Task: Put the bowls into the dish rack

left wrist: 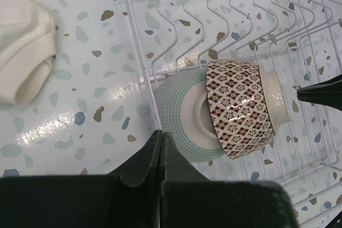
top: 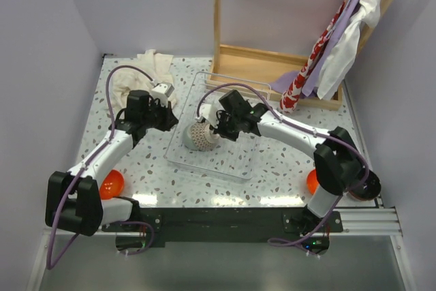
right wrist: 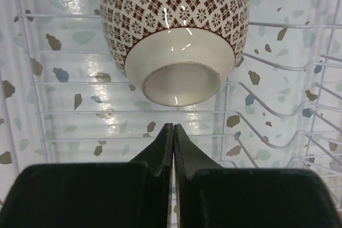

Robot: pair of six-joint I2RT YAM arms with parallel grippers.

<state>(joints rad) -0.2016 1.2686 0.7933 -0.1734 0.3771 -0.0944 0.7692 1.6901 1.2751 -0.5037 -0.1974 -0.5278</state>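
Note:
Two bowls stand on edge, nested side by side, in the clear wire dish rack (top: 235, 161) (left wrist: 140, 60) (right wrist: 80, 112). One is a green-checked bowl (left wrist: 176, 105) (top: 189, 139). The other is a brown diamond-patterned bowl (left wrist: 238, 108) (right wrist: 176, 20) (top: 203, 134) with a pale foot ring. My left gripper (left wrist: 161, 133) (top: 169, 119) is shut and empty, just left of the green bowl. My right gripper (right wrist: 173, 126) (top: 219, 125) is shut and empty, pointing at the brown bowl's foot from the right. On the table lie an orange bowl (top: 111, 184) near the left arm, another orange bowl (top: 311, 180) and a dark bowl (top: 364, 187) near the right arm.
A crumpled white cloth (top: 146, 76) (left wrist: 24, 52) lies left of the rack. A wooden frame (top: 272, 66) stands at the back, with clothes (top: 340, 39) hanging over its right side. Walls close in the table on the left, back and right.

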